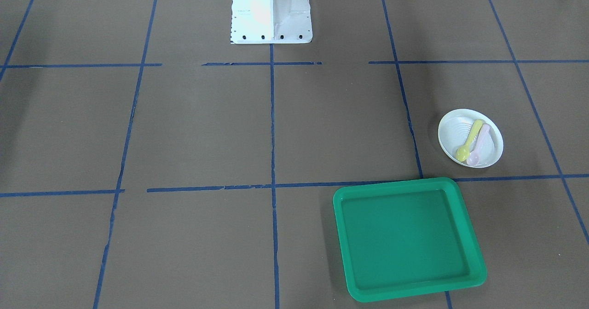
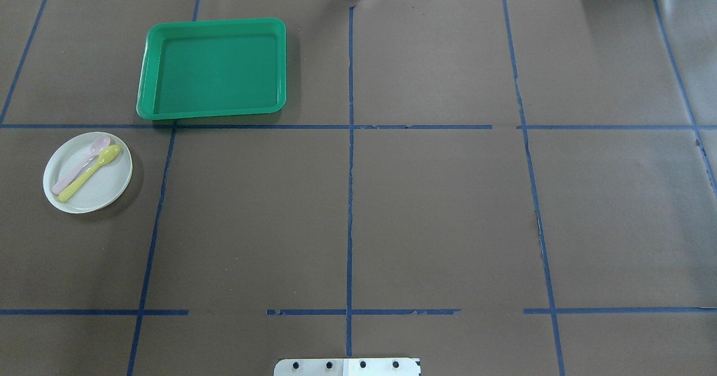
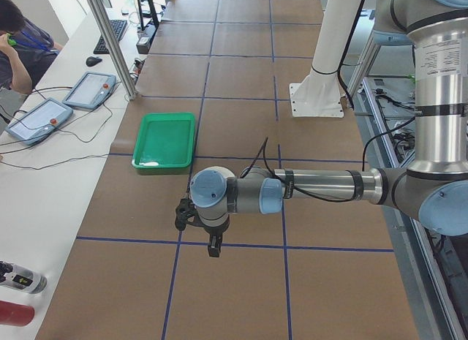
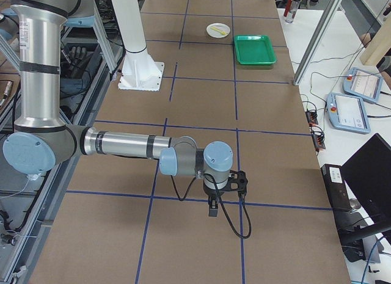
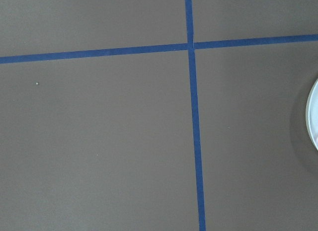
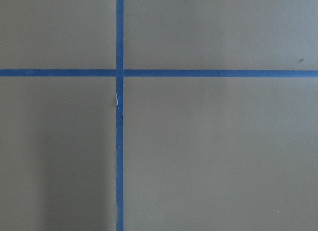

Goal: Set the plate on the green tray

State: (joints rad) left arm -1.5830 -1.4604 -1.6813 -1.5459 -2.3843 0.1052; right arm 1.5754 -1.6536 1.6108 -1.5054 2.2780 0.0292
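Plate [image 2: 105, 190] sat on the table [image 2: 437, 213], on the robot's left side, outside the tray [image 2: 213, 24]. It was not on the tray yet. Two spoons lay on the plate side by side, yellow spoon [image 2: 89, 173] and pink spoon [image 2: 98, 144], both slanted, with their bowls toward the far edge of the table. The tray was farther from the robot than the plate and a bit more toward the middle. Plate and tray were near each other but apart, with a blue tape line [image 2: 84, 125] running between them. Nothing lay in the tray.

Left gripper [image 3: 213, 246] hung above the table, pointing down, close to a tape crossing. It showed only in the left side view, so open or closed could not be told. The left wrist camera caught just a sliver of the plate's rim at its right edge, and the rest was bare table and tape.

Right gripper [image 4: 212, 209] also pointed down over a tape crossing, at the table's other end, well apart from plate and tray. It showed only in the right side view, so its state could not be told either. Neither gripper touched anything.
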